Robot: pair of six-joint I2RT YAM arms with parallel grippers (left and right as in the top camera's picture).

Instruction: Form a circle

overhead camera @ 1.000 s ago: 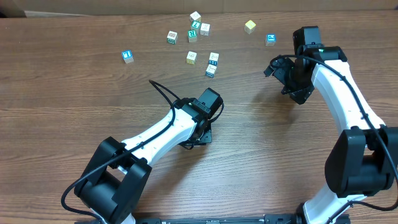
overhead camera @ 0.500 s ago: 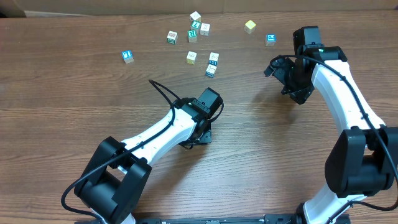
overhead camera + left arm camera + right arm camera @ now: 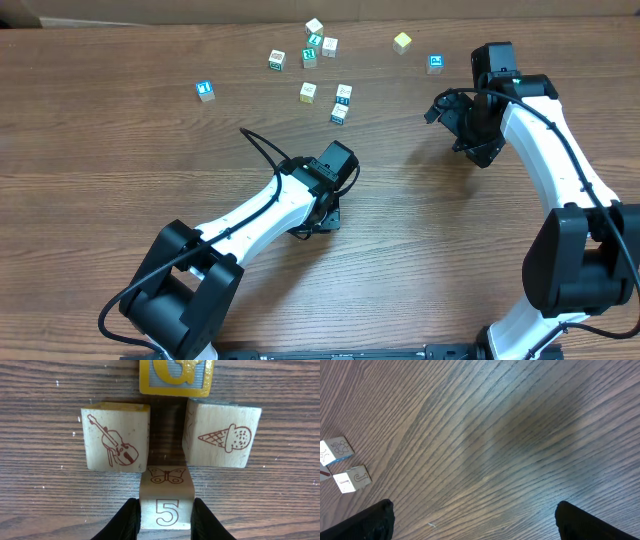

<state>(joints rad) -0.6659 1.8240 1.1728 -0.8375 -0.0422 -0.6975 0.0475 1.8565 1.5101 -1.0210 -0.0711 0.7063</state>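
The left fingers point(image 3: 126, 521) clamp the 5 block point(image 3: 166, 506) — a skewed push could knock the violin block point(image 3: 116, 436) and ice-cream block point(image 3: 221, 435) apart; the right fingers point(image 3: 372, 521) gape, empty.

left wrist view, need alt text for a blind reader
The left gripper clamps a number block marked 5 at bottom centre. Around a small gap with it sit a violin block at left, an ice cream block at right and a yellow letter block at top.

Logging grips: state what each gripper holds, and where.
Left gripper pinches the pale wooden cube marked 5 by its two side faces; right gripper holds nothing.
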